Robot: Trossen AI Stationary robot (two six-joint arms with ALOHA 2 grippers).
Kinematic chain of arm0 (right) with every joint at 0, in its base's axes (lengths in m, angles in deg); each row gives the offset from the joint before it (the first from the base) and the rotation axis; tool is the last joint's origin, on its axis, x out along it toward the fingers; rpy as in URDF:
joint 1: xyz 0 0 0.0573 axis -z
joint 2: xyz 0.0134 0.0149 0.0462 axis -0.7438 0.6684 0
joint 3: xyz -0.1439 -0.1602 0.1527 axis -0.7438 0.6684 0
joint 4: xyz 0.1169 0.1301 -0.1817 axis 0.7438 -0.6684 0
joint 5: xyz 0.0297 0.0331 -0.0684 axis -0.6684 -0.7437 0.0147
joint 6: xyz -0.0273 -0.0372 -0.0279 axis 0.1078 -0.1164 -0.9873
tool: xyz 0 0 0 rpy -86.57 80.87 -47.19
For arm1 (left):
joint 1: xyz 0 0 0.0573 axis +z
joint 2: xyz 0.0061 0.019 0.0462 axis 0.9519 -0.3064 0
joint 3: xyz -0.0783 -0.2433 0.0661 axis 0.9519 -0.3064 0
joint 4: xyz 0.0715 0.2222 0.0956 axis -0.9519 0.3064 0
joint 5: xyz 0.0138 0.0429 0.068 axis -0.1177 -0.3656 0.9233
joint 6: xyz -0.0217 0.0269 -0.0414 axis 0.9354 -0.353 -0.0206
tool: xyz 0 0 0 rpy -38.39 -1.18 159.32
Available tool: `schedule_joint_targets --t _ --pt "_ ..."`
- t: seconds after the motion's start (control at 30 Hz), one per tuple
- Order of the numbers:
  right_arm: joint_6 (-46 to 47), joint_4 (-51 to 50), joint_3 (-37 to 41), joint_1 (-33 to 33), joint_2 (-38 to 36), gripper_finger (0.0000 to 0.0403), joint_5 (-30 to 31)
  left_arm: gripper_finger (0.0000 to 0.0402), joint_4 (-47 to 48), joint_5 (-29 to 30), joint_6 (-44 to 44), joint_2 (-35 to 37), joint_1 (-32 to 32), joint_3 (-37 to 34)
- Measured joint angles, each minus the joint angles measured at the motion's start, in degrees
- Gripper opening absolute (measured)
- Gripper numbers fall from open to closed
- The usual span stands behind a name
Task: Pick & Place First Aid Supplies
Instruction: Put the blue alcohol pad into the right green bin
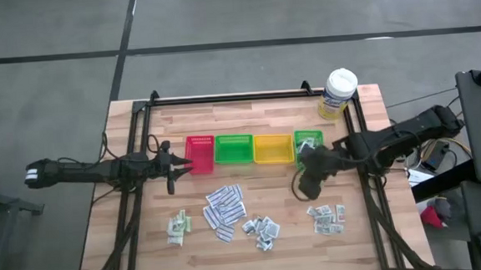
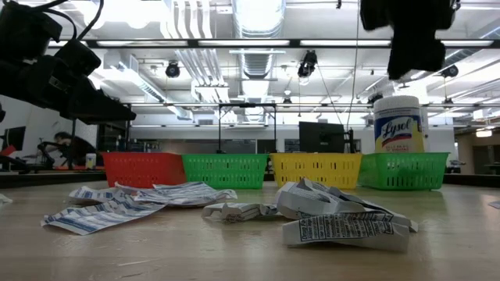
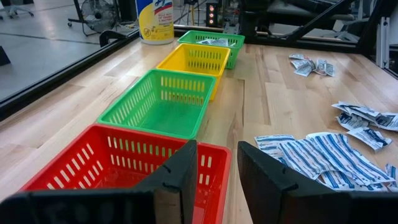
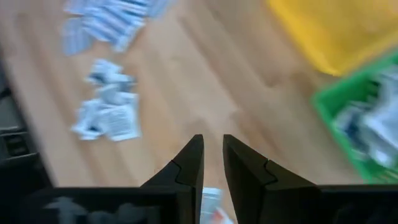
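The first aid supplies lie in loose piles on the wooden table's near half: pale sachets, long white printed strips, small squares and more packets. Behind them stands a row of red, green, yellow and green trays. The right green tray has packets in it. My right gripper hangs above the table just in front of that tray, pointing steeply down, its fingers a narrow gap apart. My left gripper waits open by the red tray's left end.
A white-lidded tub with a yellow label stands at the table's far right corner, behind the trays. A black frame runs along the far edge and both sides. Bare wood lies between the trays and the piles. A person shows far off in the room.
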State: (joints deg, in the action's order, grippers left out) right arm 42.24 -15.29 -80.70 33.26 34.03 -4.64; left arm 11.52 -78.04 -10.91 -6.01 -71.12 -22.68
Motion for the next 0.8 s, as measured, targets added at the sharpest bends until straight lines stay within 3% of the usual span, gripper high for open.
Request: schedule_joint_targets --t 0.33,0.8 --pt "-2.11 11.64 0.32 -7.69 0.07 0.0052 0.08 0.0113 0.00 0.00 0.00 0.00 0.00 0.00" --pt "-9.73 19.55 0.61 -9.68 3.66 0.0052 -0.12 0.0113 0.00 0.00 0.00 0.00 0.00 0.00"
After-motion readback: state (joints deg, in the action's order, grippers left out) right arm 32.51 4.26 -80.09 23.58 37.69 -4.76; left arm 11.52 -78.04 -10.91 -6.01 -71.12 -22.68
